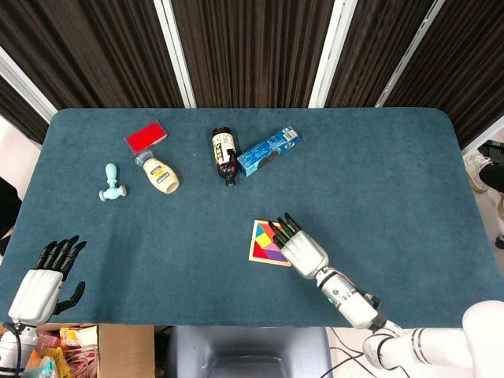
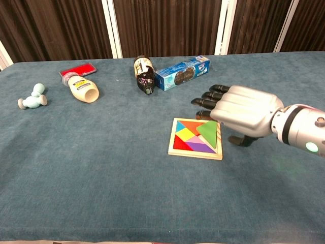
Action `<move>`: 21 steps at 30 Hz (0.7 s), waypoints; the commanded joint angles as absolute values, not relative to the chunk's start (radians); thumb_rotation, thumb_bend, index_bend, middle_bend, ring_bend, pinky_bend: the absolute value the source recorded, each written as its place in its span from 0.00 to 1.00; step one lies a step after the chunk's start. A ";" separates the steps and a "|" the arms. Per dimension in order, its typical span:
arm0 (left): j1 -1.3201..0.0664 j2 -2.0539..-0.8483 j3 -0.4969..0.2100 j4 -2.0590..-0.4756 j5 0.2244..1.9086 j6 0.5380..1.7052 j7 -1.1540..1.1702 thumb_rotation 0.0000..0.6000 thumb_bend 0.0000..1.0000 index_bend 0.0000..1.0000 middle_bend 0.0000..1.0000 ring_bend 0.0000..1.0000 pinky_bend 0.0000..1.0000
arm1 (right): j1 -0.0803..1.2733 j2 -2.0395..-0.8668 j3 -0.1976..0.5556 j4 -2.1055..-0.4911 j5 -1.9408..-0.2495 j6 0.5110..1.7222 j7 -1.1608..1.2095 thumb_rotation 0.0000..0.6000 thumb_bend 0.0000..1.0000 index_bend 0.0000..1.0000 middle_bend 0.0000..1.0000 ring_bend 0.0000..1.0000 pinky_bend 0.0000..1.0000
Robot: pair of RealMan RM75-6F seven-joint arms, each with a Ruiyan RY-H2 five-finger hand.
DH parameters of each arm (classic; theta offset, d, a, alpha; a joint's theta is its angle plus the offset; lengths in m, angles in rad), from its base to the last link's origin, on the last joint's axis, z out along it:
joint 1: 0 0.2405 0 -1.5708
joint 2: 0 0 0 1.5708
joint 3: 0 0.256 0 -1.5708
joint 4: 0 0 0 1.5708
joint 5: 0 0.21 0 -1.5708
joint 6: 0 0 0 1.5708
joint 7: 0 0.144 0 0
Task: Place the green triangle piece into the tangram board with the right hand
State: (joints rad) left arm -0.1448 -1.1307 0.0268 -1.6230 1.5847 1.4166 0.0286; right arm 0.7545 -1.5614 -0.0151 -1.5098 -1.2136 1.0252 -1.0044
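The tangram board lies on the blue table, filled with coloured pieces. The green triangle piece sits in the board's right part. My right hand hovers just right of and above the board, fingers extended and apart, holding nothing. In the head view the same board shows mid-table with the right hand at its right edge, covering that side. My left hand hovers open at the table's near left corner, far from the board.
At the back stand a dark bottle lying down, a blue box, a cream bottle, a red pad and a pale blue toy. A cardboard box sits below the table's front left edge.
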 commanded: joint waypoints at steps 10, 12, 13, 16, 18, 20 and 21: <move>-0.145 -1.131 0.024 -1.620 1.579 1.418 0.024 1.00 0.46 0.00 0.00 0.00 0.01 | 0.795 -1.599 0.017 -1.438 -1.077 0.945 -1.060 1.00 0.49 0.22 0.00 0.00 0.00; -0.145 -1.130 0.023 -1.620 1.579 1.418 0.022 1.00 0.46 0.00 0.00 0.00 0.01 | 0.797 -1.603 0.013 -1.432 -1.067 0.946 -1.071 1.00 0.49 0.23 0.00 0.00 0.00; -0.145 -1.130 0.024 -1.620 1.580 1.419 0.021 1.00 0.46 0.00 0.00 0.00 0.01 | 0.797 -1.605 0.010 -1.430 -1.064 0.948 -1.077 1.00 0.49 0.22 0.00 0.00 0.00; -0.144 -1.129 0.024 -1.620 1.581 1.421 0.021 1.00 0.46 0.00 0.00 0.00 0.01 | 0.797 -1.606 0.002 -1.432 -1.067 0.955 -1.082 1.00 0.49 0.23 0.00 0.00 0.00; -0.144 -1.129 0.024 -1.620 1.581 1.420 0.020 1.00 0.46 0.00 0.00 0.00 0.01 | 0.795 -1.605 -0.004 -1.435 -1.069 0.959 -1.083 1.00 0.49 0.24 0.00 0.00 0.00; -0.145 -1.127 0.024 -1.620 1.581 1.418 0.019 1.00 0.46 0.00 0.00 0.00 0.01 | 0.791 -1.602 -0.013 -1.441 -1.077 0.968 -1.085 1.00 0.49 0.25 0.00 0.00 0.00; -0.144 -1.126 0.025 -1.620 1.581 1.419 0.017 1.00 0.46 0.00 0.00 0.00 0.01 | 0.789 -1.600 -0.017 -1.443 -1.080 0.971 -1.085 1.00 0.49 0.26 0.00 0.00 0.00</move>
State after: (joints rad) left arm -0.1445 -1.1265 0.0249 -1.6198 1.5814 1.4185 0.0173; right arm 0.7904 -1.6013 -0.0150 -1.4414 -1.0775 0.9686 -1.0844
